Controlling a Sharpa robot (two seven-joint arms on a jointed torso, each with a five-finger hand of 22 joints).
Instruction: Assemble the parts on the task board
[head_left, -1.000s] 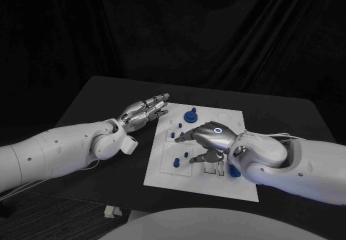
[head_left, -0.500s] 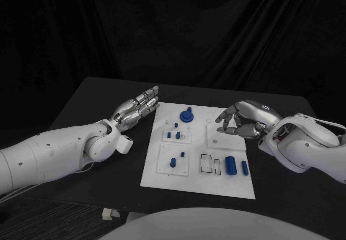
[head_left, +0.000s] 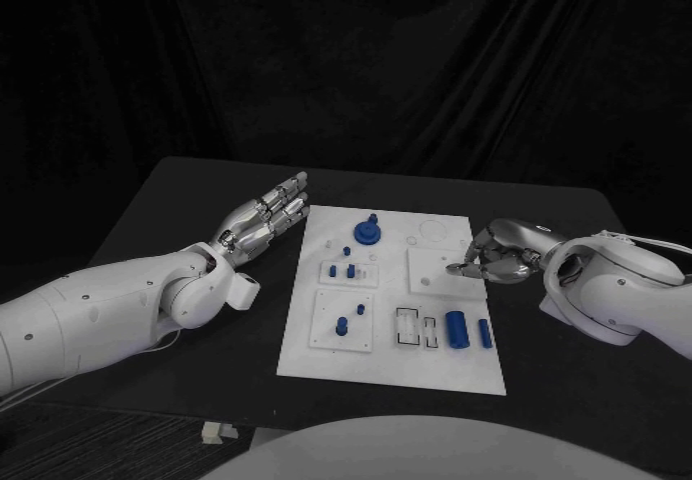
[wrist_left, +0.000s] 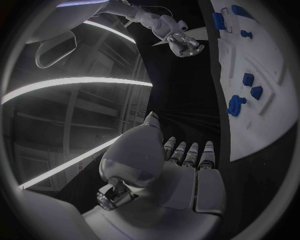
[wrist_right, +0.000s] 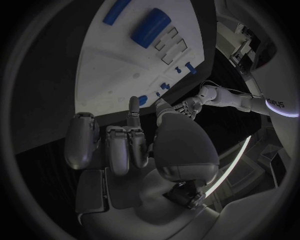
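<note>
Fingers (head_left: 283, 203) of the left hand (head_left: 263, 222) straight, empty; right hand (head_left: 498, 256) curled, empty; white task board (head_left: 433, 365) carries blue parts (head_left: 456, 329).

This is a robotics lab or test studio, staged for recording. A black worktop (head_left: 188, 200) stands before heavy black curtains (head_left: 404, 90) that close off the whole back of the scene. On the worktop lies a white task board (head_left: 433, 375) with small blue parts (head_left: 457, 329) set in its recesses, a bench test piece rather than anything domestic. Overhead run long strip lights (wrist_left: 75, 87) across a high, industrial-looking ceiling.
</note>
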